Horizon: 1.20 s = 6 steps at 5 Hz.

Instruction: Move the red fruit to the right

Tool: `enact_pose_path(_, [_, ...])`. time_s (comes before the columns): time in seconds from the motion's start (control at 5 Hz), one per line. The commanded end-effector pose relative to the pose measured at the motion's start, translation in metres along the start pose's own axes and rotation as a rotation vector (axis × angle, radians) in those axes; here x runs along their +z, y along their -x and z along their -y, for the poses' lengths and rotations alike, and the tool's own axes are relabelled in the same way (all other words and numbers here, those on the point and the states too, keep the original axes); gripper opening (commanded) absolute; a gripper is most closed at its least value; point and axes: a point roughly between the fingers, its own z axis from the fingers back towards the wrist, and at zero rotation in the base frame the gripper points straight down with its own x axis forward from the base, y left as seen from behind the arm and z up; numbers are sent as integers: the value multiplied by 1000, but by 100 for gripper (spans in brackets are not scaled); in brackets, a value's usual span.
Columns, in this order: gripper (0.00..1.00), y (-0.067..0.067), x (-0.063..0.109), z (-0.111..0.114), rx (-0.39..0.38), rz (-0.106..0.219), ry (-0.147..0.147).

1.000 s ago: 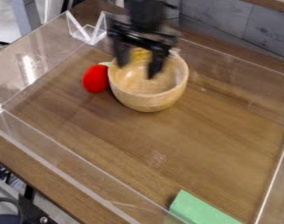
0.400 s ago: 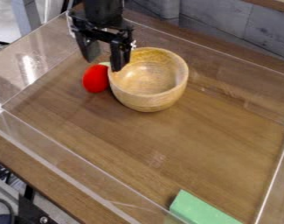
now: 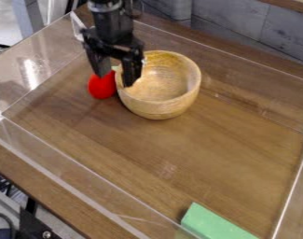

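Hand over red fruit, fingers apart

The hand (image 3: 114, 71) points down with its fingers spread, nothing gripped; the red fruit (image 3: 102, 87) lies on the table (image 3: 179, 159) directly beneath it, partly hidden by the fingers. The wooden bowl (image 3: 164, 89) sits just beside the hand, on the picture's right; a green block (image 3: 222, 226) lies well apart

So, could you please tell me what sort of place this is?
Probably a lab test bench: a wooden tabletop fenced by clear plastic walls, with toy props such as a red fruit and wooden bowl.
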Motion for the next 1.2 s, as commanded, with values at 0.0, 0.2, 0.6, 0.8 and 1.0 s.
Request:
enact_pose_path(0.0, [100, -17, 5, -14, 129, 82, -21])
enact_pose_path(0.2, [100, -18, 8, -29, 202, 98, -25])
enact_pose_path(0.6, [100, -22, 12, -62, 245, 104, -25])
enact_pose_path(0.8, [100, -26, 15, -79, 221, 98, -23])
enact_pose_path(1.0, [100, -32, 16, -96, 199, 90, -17])
